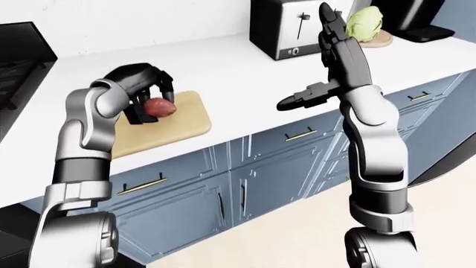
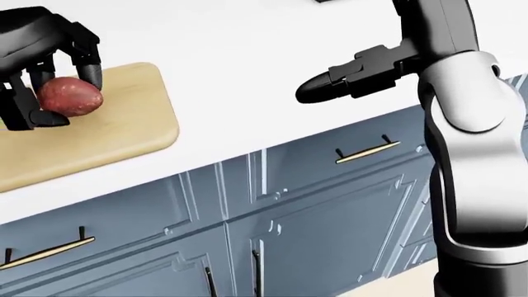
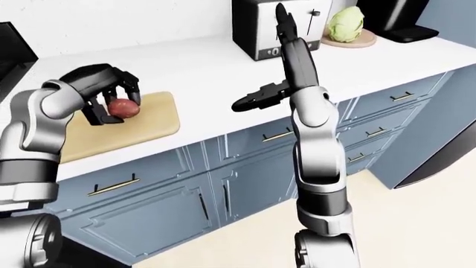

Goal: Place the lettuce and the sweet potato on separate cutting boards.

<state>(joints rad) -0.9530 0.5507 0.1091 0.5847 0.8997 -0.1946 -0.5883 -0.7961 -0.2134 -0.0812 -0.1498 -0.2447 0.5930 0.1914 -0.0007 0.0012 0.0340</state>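
In the left-eye view, the left hand (image 1: 145, 95) is curling its dark fingers around the sweet potato (image 1: 159, 108), gripping it just over the cutting board (image 1: 174, 125) that is lying on the white counter (image 1: 223, 61). Whether the potato is touching the wood cannot be told from here. The right hand (image 1: 301, 99) is hanging above the counter edge, well apart from the board, with its fingers stretching out straight and holding nothing. Near the top of this view a toaster (image 1: 286, 28) is standing on the counter, and the lettuce (image 1: 364, 23) is sitting to its right on a second board (image 1: 378, 41).

In the head view, the left hand (image 2: 41, 62) is arching over the sweet potato (image 2: 70, 97), one fingertip (image 2: 95, 77) pressing at its upper right and the thumb closing in from below. The potato is sitting over the upper left part of the cutting board (image 2: 107, 136). The right hand (image 2: 346, 77) is pointing left, fingers open and empty, above the blue cabinets (image 2: 314, 210).

In the right-eye view, the lettuce (image 3: 345, 23) is resting on its own round board (image 3: 350, 41) at the top right, beside the toaster (image 3: 261, 28) and far from the sweet potato (image 3: 123, 108), which the left hand (image 3: 104, 97) is clasping over the nearer board.
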